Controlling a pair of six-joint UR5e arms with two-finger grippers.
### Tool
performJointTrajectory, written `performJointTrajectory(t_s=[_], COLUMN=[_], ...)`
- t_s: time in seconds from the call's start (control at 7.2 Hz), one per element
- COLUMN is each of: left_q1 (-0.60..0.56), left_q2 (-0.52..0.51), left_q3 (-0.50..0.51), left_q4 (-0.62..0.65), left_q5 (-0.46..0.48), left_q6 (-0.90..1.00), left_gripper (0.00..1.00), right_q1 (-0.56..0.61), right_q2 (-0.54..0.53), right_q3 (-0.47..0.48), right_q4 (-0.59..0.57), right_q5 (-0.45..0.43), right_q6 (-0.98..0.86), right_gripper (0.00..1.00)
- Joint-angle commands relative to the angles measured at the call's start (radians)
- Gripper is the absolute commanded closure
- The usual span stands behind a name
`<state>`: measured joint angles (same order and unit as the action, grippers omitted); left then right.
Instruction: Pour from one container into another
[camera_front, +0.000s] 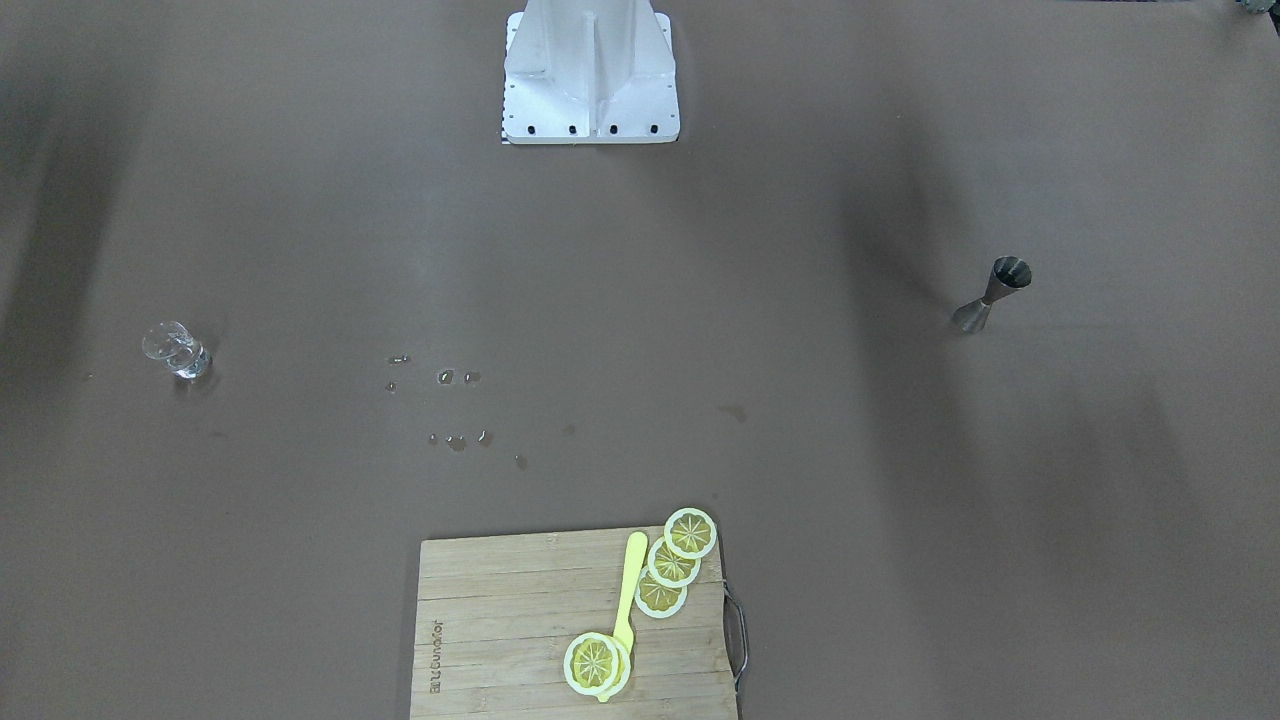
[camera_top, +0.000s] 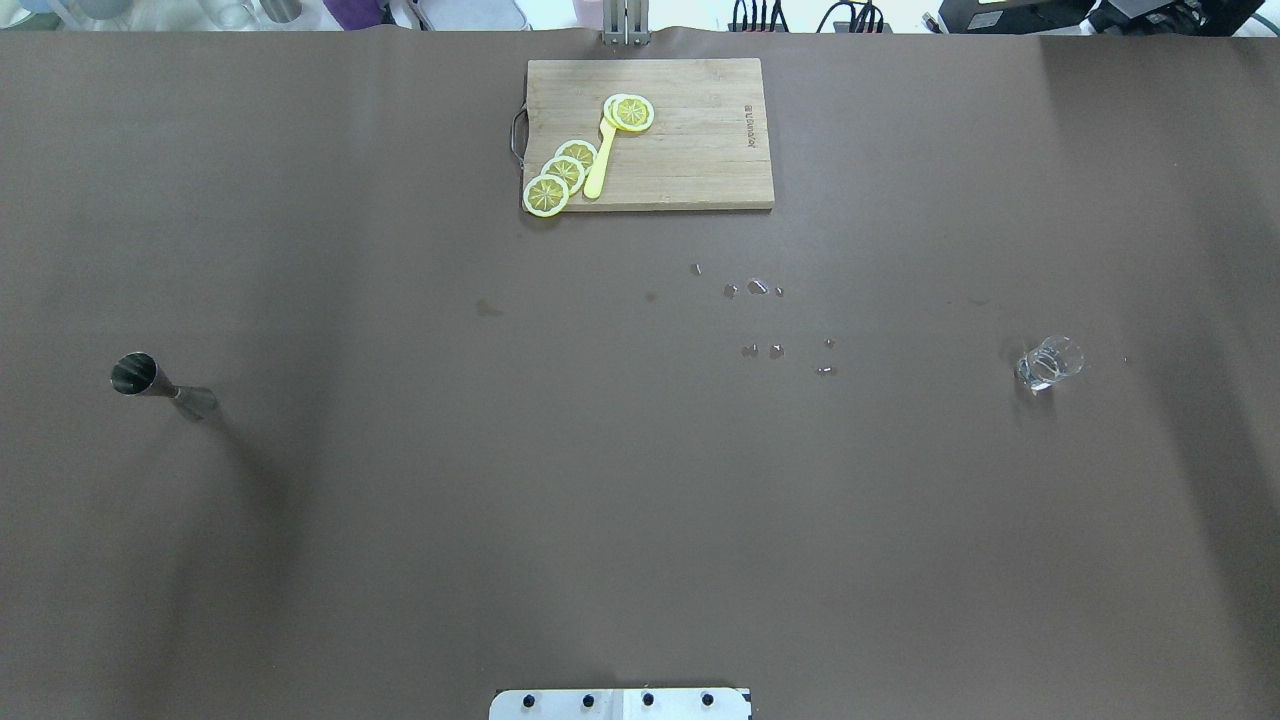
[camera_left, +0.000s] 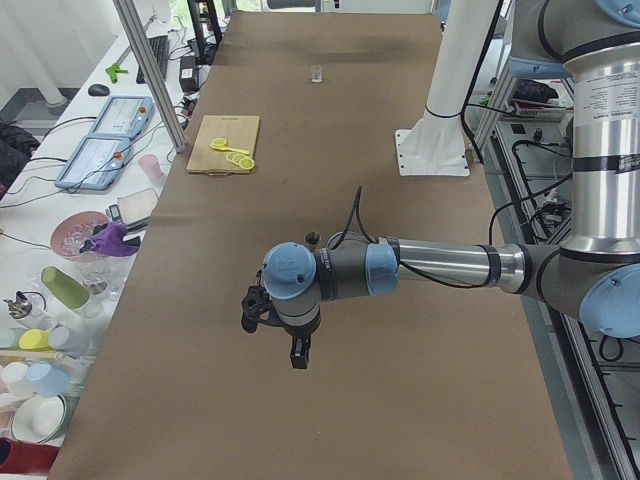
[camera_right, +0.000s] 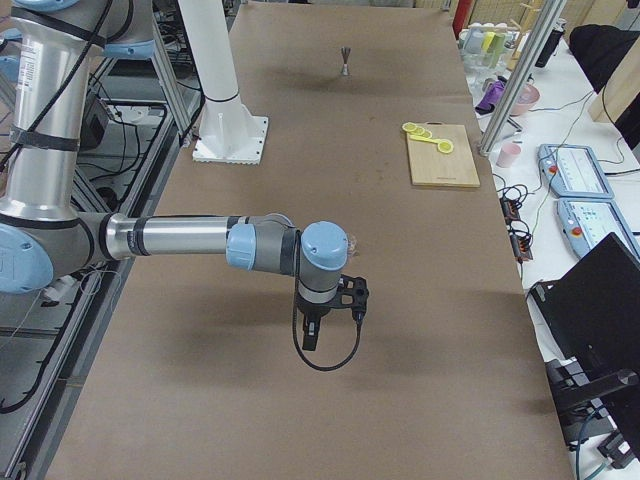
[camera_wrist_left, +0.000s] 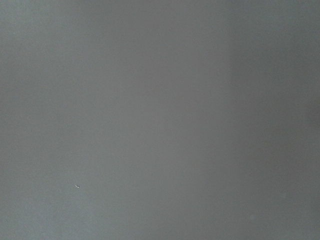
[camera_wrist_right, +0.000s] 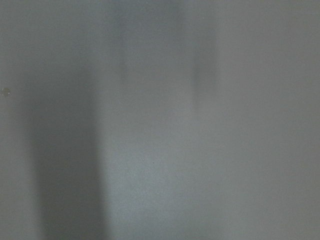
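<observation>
left tool (camera_left: 297, 352), right tool (camera_right: 309, 335) apparently pointing down | arms (camera_left: 440, 265) level | opening: cannot tell

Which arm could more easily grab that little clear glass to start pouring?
Probably the right. The glass stands on the robot's right side, where the right arm reaches out near it; the left arm is far across, by the jigger.
</observation>
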<state>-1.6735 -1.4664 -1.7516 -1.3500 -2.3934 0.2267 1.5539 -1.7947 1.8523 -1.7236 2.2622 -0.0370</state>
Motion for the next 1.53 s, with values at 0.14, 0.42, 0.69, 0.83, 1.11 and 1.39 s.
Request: performJointTrajectory(t_s=[0.14, 0.42, 0.69, 0.83, 1.11, 1.39], left_q1=[0.000, 0.000, 0.000, 0.000, 0.000, 0.000], left_q2=[0.000, 0.003, 0.000, 0.001, 0.011, 0.009], left_q3=[-0.008, -0.009, -0.016, -0.014, -0.016, -0.016], left_q4=[-0.009, -0.021, -0.023, -0.041, -0.058, -0.060], left_q5=[-0.001, -0.001, -0.001, -0.001, -0.001, -0.001], left_q6=[-0.001, -0.001, -0.001, -0.001, -0.001, -0.001], left_gripper=[0.01, 0.01, 0.01, 0.01, 0.01, 0.01], right_q1=[0.000, 0.000, 0.000, 0.000, 0.000, 0.000], right_q2=[0.001, 0.001, 0.001, 0.001, 0.001, 0.001], right_q3=[0.004, 0.005, 0.013, 0.013, 0.015, 0.016], right_q4=[0.003, 0.003, 0.003, 0.003, 0.003, 0.003], right_q5=[0.002, 0.002, 0.005, 0.003, 0.005, 0.005], right_q6=[0.000, 0.000, 0.000, 0.000, 0.000, 0.000], right_gripper=[0.00, 0.00, 0.00, 0.00, 0.00, 0.00])
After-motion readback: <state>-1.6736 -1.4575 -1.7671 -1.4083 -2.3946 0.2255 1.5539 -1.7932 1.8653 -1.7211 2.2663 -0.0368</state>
